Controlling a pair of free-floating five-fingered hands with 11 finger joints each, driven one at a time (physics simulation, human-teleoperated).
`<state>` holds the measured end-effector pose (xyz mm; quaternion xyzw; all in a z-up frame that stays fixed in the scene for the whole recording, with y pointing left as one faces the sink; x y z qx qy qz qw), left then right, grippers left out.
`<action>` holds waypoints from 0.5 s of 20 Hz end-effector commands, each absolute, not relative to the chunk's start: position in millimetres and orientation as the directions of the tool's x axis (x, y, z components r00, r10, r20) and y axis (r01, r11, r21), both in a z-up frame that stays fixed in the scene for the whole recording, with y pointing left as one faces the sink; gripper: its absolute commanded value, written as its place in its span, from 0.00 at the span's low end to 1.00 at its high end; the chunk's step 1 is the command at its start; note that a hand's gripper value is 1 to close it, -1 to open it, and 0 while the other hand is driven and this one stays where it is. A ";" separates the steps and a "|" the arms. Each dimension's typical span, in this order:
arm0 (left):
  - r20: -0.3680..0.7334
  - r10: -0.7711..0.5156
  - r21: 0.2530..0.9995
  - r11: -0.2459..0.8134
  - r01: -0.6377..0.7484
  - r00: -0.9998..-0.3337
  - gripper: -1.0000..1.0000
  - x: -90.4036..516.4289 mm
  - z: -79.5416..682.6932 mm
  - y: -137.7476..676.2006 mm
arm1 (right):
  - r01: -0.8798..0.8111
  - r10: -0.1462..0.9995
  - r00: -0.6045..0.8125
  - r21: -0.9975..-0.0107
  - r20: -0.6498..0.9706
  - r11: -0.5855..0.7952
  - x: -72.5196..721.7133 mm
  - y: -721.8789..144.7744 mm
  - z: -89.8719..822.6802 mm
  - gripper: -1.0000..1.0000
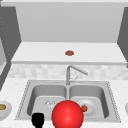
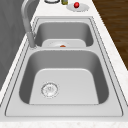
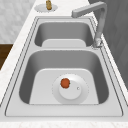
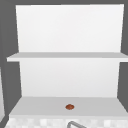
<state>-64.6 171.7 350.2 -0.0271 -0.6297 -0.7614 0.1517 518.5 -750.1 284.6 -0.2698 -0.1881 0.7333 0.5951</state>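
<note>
Red ball (image 1: 67, 114), large and glossy, is up close to the front camera, in front of the divider between the two basins and just right of the left hand (image 1: 38, 120). Hand and ball do not touch; whether the fingers are spread or curled cannot be told. Behind the ball, a plate (image 1: 91, 107) in the right basin carries a small orange fruit (image 1: 84, 108). The tap (image 1: 72, 72) rises behind the divider. Another brown-orange piece (image 1: 69, 53) lies on the shelf (image 1: 37, 53) above. A plate of food (image 1: 3, 108) rests on the worktop at left.
</note>
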 end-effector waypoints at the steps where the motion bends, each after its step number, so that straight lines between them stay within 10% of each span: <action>1: 0.232 -0.197 0.951 -0.161 0.265 -0.953 0.50 -64.6 350.2 171.7 | -0.785 0.981 -0.086 -0.595 -0.172 -0.173 503.9 -757.7 286.9 1.00; 10: 0.232 -0.197 0.951 -0.161 0.265 -0.953 0.50 -64.6 350.2 171.7 | -0.773 0.977 -0.115 -0.601 -0.179 -0.201 499.9 -763.6 283.3 1.00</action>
